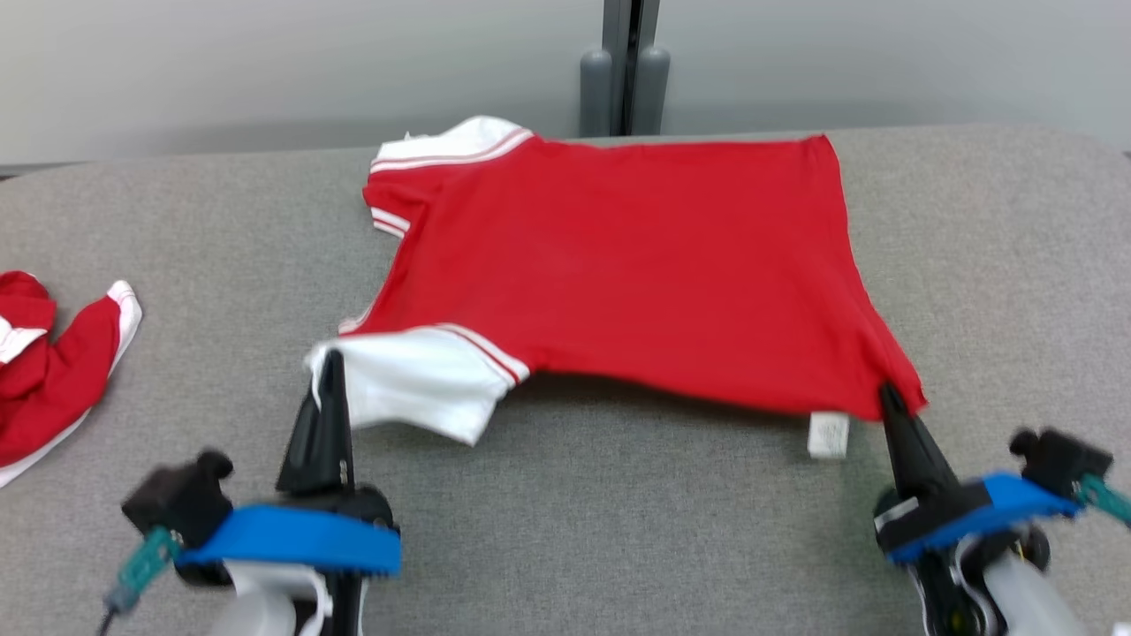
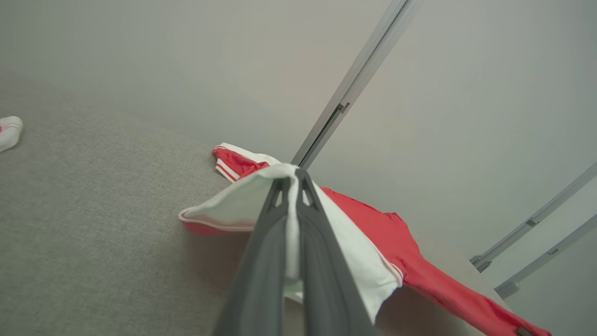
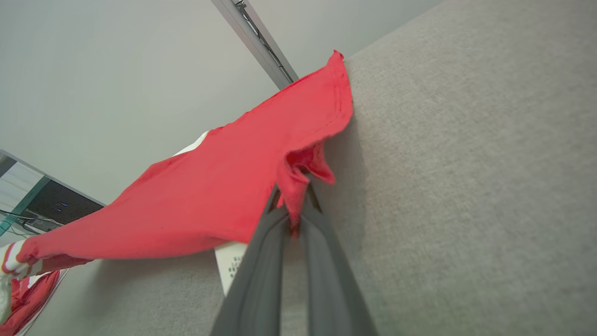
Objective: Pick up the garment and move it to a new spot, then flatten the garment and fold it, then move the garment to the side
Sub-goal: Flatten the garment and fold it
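Observation:
The garment (image 1: 618, 265) is a red shirt with white, red-striped sleeves, stretched across the grey table with its near edge lifted. My left gripper (image 1: 329, 360) is shut on the near white sleeve (image 1: 415, 380); the left wrist view shows white cloth pinched between the closed fingers (image 2: 275, 219) of that gripper (image 2: 292, 175). My right gripper (image 1: 886, 390) is shut on the near red hem corner, beside a white label (image 1: 828, 435). Red cloth (image 3: 233, 186) is bunched at the tips of the right gripper (image 3: 291, 191) in the right wrist view. The far edge rests near the table's back edge.
A second red and white garment (image 1: 44, 371) lies crumpled at the table's left edge. The grey cloth-covered table (image 1: 618, 530) runs wide in front. A grey post (image 1: 629, 66) stands behind the table against a pale wall.

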Robot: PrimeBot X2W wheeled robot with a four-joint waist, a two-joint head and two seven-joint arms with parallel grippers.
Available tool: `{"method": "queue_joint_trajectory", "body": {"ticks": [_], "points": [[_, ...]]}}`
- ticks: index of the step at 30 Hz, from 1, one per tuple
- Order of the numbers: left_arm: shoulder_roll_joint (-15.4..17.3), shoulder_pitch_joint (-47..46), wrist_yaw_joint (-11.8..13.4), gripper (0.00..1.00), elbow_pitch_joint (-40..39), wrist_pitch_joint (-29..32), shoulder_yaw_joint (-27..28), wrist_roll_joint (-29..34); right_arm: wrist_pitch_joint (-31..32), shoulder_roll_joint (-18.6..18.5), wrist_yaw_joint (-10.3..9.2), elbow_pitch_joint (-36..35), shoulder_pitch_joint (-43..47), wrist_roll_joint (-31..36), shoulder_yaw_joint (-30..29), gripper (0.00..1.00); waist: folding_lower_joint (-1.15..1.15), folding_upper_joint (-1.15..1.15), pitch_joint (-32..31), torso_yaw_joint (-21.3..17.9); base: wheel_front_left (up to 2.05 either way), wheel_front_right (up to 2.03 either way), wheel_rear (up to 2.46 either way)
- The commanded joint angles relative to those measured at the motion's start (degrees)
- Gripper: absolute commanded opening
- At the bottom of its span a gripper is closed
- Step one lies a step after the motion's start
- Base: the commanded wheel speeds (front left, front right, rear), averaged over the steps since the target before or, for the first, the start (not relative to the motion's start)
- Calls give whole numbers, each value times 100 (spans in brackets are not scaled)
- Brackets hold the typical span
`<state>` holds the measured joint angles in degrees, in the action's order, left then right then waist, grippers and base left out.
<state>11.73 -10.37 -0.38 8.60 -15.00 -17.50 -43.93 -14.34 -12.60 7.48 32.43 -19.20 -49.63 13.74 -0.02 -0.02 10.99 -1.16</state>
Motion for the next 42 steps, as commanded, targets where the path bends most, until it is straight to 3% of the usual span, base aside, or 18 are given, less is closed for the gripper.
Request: {"method": "queue_joint_trajectory", "body": {"ticks": [1, 7, 13, 20, 28, 42], "points": [[-1, 195, 63, 0, -121, -25, 3, 63, 22, -36, 3, -107, 292, -40, -66, 0, 2, 2, -80, -15, 0, 0, 0], [4, 1209, 240, 0, -521, -24, -130, 156, 226, 22, 3, -750, 1374, 88, -466, 0, 2, 2, -297, 22, 0, 0, 0], [50, 1987, 358, 0, -709, 6, -273, 136, 737, 306, 3, -1551, 2410, 380, -1104, 0, 2, 2, -504, 78, 0, 0, 0], [139, 2200, 377, 0, -807, 111, -381, 167, 1448, 694, 3, -2368, 3164, 779, -1591, 0, 2, 2, -584, 122, 0, 0, 0], [146, 1953, 295, 0, -574, 122, -432, 178, 1935, 932, 3, -2683, 3221, 1044, -1892, 0, 2, 2, -611, 85, 0, 0, 0], [321, 1606, 176, 0, -365, 270, -487, 257, 2273, 967, 3, -2524, 2875, 802, -1911, 0, 2, 2, -639, -77, 0, 0, 0]]}}
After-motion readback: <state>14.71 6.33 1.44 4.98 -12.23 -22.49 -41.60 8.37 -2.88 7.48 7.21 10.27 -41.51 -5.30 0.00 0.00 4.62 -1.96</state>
